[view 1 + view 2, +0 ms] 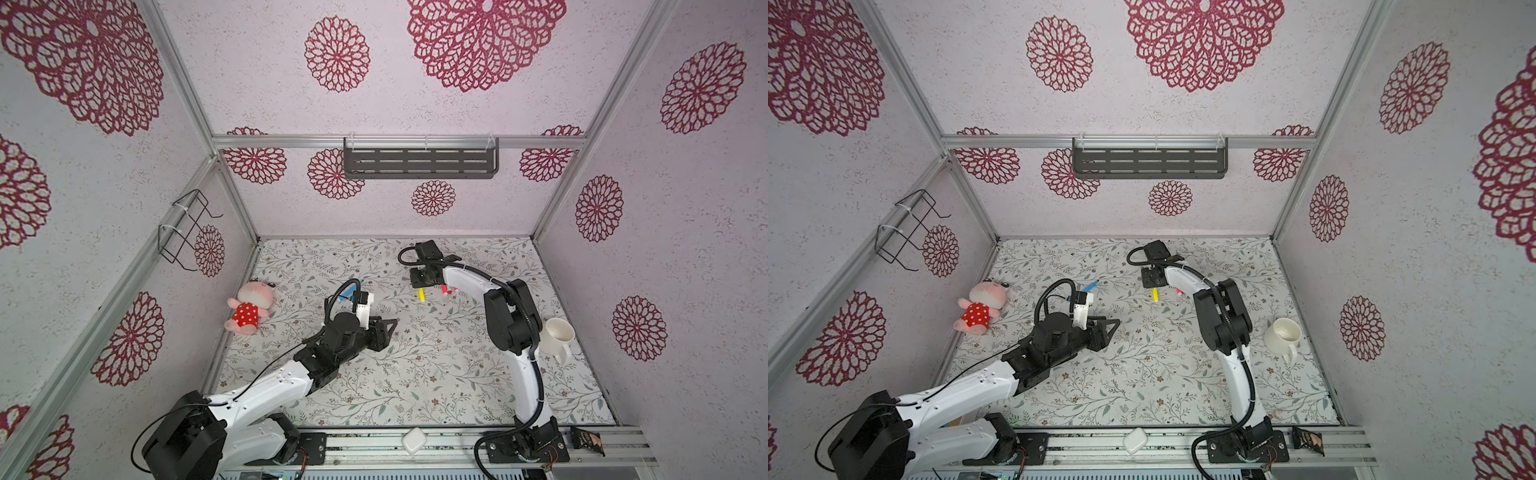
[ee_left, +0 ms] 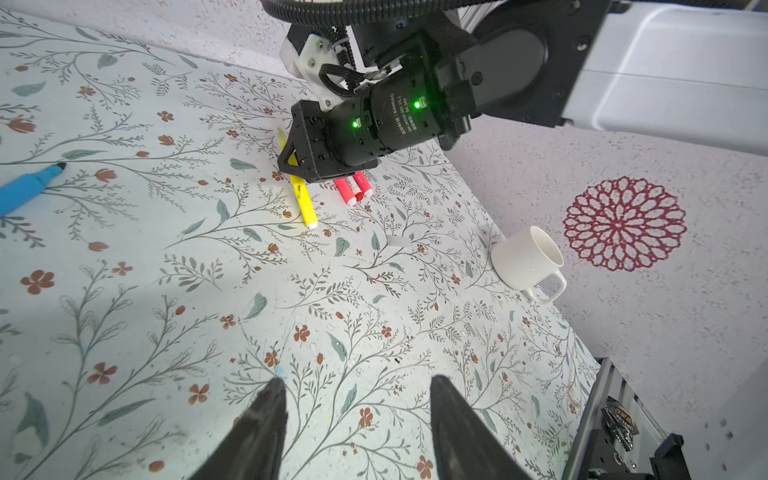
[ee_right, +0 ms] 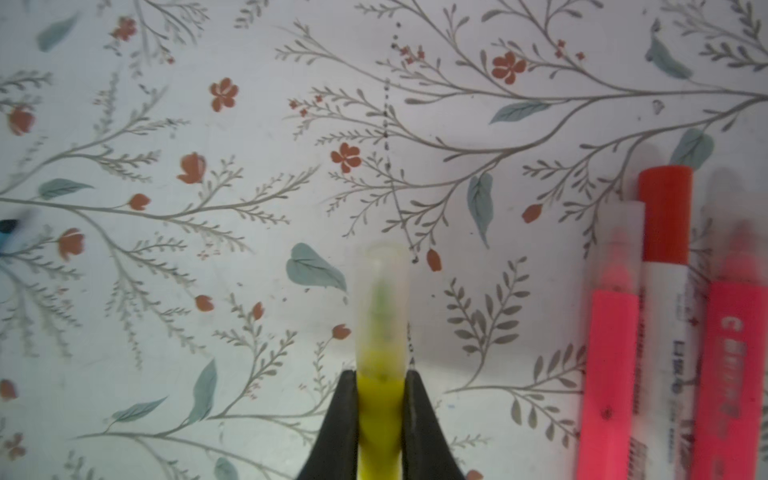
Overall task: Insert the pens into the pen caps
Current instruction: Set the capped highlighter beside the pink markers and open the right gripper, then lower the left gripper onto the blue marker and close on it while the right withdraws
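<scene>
My right gripper (image 3: pixel 380 376) is shut on the yellow pen (image 3: pixel 380 419), which wears a see-through pen cap (image 3: pixel 381 299) over its tip, low over the table's far middle (image 1: pixel 422 295). Beside it lie two pink pens (image 3: pixel 611 353) with whitish caps and a white pen with a red cap (image 3: pixel 665 216). The blue pen (image 2: pixel 25 187) lies uncapped, its dark tip bare, left of the others (image 1: pixel 347 296). What looks like a loose see-through cap (image 2: pixel 398 241) rests between the pens and the mug. My left gripper (image 2: pixel 357 384) hangs open over bare table, nothing between its fingers.
A white mug (image 1: pixel 559 332) stands upright near the right wall. A pink plush toy (image 1: pixel 249 307) sits at the left edge. On the front rail are a white case (image 1: pixel 413 440) and a dark packet (image 1: pixel 586 442).
</scene>
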Tool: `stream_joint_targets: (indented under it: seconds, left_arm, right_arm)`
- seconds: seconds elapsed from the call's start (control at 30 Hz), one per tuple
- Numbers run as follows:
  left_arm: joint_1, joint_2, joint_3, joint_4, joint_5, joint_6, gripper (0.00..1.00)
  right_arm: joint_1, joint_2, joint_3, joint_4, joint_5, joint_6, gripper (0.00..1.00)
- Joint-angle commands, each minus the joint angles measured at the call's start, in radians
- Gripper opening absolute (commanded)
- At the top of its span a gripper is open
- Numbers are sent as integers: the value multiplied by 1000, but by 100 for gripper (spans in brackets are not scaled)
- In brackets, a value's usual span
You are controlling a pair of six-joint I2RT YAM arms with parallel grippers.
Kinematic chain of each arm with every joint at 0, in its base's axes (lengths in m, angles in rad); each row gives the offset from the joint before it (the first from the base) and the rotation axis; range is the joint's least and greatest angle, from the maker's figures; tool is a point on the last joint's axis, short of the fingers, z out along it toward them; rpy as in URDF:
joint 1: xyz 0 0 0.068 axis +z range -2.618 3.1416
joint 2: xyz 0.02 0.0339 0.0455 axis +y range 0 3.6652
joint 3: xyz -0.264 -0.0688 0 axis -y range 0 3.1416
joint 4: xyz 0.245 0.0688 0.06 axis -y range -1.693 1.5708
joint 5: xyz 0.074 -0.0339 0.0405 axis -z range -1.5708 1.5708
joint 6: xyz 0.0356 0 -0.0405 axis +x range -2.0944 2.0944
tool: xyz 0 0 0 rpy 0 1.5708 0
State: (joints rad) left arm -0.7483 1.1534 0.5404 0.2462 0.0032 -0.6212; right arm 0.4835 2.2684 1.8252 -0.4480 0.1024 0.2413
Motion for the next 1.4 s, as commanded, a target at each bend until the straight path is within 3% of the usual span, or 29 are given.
stream_joint_targets:
  seconds: [0.0, 0.3, 0.47, 0.7, 0.9, 1.07, 1.13, 1.37]
  left_arm:
    - [-3, -15, -14, -14, -27, 15, 58]
    - [-3, -1, -6, -2, -26, 17, 58]
    - [-4, 4, -1, -2, -22, 14, 58]
    - [-1, -22, 4, -28, -53, 33, 58]
    - [36, -22, 55, -161, -129, 48, 63]
    - [129, 33, 115, -238, -97, 48, 63]
    - [159, 61, 142, -256, -91, 58, 63]
    - [295, 232, 285, -334, -32, 112, 62]
  right_arm:
    - [-43, 14, 76, -134, 98, -40, 14]
    - [-72, -28, 66, -160, 173, -62, 28]
    - [-61, -108, 13, -108, 167, -54, 44]
    - [-20, -259, -125, -5, 121, -60, 44]
    - [-3, -570, -566, 377, -242, -74, 55]
    - [9, -811, -959, 740, -444, 56, 68]
    - [27, -872, -1072, 826, -438, 102, 68]
    - [193, -1022, -1429, 1095, -175, 196, 70]
